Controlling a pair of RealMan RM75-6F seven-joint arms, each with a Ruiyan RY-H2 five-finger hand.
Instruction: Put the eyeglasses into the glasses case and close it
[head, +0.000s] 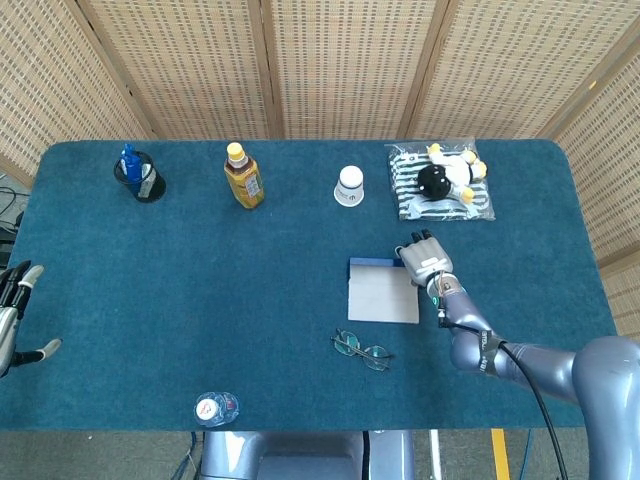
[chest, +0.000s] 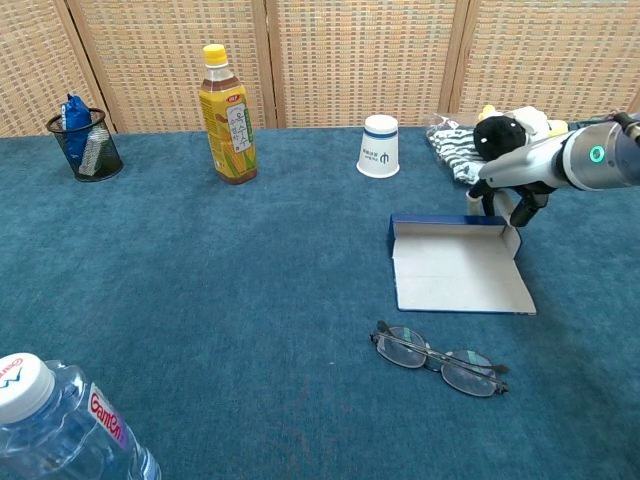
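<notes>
The glasses case (head: 383, 292) (chest: 458, 273) lies open on the blue cloth, a flat blue box with a white inside, squared to the table. My right hand (head: 426, 261) (chest: 508, 194) grips its far right corner, fingers curled down over the low blue wall. The eyeglasses (head: 361, 351) (chest: 440, 360) lie folded shut on the cloth just in front of the case, apart from it. My left hand (head: 12, 312) shows only in the head view, at the table's left edge, fingers spread and holding nothing.
Along the back stand a mesh pen holder (head: 138, 176) (chest: 82, 137), a yellow tea bottle (head: 244, 177) (chest: 227, 105) and an upturned paper cup (head: 349, 186) (chest: 379, 146). A plush toy on a striped bag (head: 445, 178) (chest: 500, 130) lies behind the right hand. A water bottle (head: 214, 408) (chest: 50, 425) is at the front left.
</notes>
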